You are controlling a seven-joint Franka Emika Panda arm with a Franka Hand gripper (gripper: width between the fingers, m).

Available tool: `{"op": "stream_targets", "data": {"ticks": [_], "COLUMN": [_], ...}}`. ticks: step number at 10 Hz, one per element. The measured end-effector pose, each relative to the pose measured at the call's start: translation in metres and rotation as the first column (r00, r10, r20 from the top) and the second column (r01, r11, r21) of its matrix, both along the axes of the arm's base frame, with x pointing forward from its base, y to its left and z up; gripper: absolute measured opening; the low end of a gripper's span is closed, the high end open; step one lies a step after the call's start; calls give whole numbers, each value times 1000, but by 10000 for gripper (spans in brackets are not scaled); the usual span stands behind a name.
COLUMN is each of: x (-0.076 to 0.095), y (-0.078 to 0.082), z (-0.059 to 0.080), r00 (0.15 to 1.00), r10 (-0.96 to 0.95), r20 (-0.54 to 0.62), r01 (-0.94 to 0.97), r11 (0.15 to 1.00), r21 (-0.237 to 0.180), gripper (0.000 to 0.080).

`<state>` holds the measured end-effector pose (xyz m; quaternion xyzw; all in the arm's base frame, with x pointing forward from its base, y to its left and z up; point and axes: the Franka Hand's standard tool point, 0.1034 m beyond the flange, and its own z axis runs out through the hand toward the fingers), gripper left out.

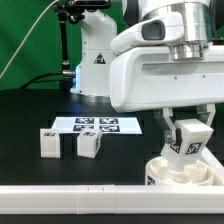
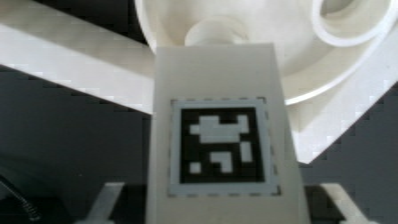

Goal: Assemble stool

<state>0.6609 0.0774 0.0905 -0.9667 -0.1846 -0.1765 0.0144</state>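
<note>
My gripper (image 1: 186, 132) is shut on a white stool leg (image 1: 187, 145) with a square tag and holds it slightly tilted, right above the round white seat (image 1: 180, 174) at the exterior view's lower right. In the wrist view the held leg (image 2: 219, 110) fills the middle between my gripper's (image 2: 219, 202) fingers (image 2: 111, 203), its far end at the seat (image 2: 107, 60). Whether the leg's end touches a socket is hidden. Two more white legs (image 1: 50, 141) (image 1: 89, 144) lie side by side on the black table at the exterior view's left.
The marker board (image 1: 98, 125) lies flat behind the two loose legs. A long white bar (image 1: 70, 196) runs along the table's front edge. The robot's base (image 1: 92, 60) stands at the back, and a green backdrop (image 1: 25, 40) is at the back left.
</note>
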Motion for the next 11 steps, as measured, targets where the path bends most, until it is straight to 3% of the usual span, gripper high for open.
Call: {"op": "stream_targets", "data": {"ticks": [11], "x": [2], "y": [5], "z": [-8], "r00": [1000], "r10": [5], "r20": [10], "r01": [-5], "r11": [1000], "r21": [1], "gripper": [338]}}
